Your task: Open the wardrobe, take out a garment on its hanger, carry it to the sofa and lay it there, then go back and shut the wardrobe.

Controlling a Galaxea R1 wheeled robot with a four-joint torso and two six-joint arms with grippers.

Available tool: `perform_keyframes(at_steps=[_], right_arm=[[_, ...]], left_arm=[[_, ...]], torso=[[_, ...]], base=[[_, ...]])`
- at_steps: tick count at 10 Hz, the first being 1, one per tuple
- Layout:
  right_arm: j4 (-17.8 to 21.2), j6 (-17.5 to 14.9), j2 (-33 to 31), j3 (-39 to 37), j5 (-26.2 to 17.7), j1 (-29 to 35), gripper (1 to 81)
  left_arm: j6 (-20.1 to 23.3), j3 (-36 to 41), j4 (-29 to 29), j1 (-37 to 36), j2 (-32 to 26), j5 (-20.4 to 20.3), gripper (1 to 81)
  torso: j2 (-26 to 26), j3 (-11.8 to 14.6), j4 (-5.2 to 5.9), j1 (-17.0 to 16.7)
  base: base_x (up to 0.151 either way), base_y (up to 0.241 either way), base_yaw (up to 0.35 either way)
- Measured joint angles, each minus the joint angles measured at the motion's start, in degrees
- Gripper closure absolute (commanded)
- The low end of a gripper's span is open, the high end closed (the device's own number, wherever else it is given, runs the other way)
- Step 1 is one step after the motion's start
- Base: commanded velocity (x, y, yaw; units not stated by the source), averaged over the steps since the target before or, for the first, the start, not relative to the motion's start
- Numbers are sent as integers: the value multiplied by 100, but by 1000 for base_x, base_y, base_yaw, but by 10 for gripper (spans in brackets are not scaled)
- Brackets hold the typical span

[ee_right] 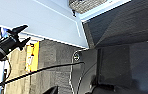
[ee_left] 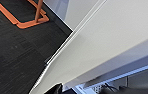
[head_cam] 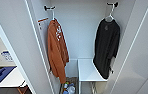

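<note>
While the wardrobe (head_cam: 85,30) stands open: both doors swung wide, interior showing.
Garment (head_cam: 106,47): black top hanging on the wardrobe's right side, apart from both pincers, its hem by a white shelf (head_cam: 87,70).
Hanger (head_cam: 110,16): white, hooked on a dark peg, carrying the garment.
Orange top (head_cam: 57,52): hanging on the left side.
Left pincer (ee_left: 56,89): near a white door panel (ee_left: 102,45) above dark carpet (ee_left: 15,55); open.
Right pincer (ee_right: 52,90): open.

A rust-orange top (head_cam: 57,51) hangs above bottles (head_cam: 68,88); an orange frame (ee_left: 27,15) stands on dark carpet (ee_left: 15,55).
</note>
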Motion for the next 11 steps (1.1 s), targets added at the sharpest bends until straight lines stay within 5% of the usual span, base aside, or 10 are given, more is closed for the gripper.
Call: perform_keyframes(at_steps=[2, 8, 11], right_arm=[[-13, 0, 85, -151, 0, -2, 10], [-22, -16, 501, -931, -91, 0, 10], [-83, -66, 750, -1389, -271, 55, 10]], left_arm=[[240, -207, 446, 83, -5, 438, 10], [384, 547, 4274, 0, -653, 2291, 10], [391, 794, 5220, 336, -798, 3059, 10]], torso=[[0, 0, 0, 0], [0, 2, 0, 0], [0, 2, 0, 0]], base=[[0, 0, 0], [0, 0, 0], [0, 0, 0]])
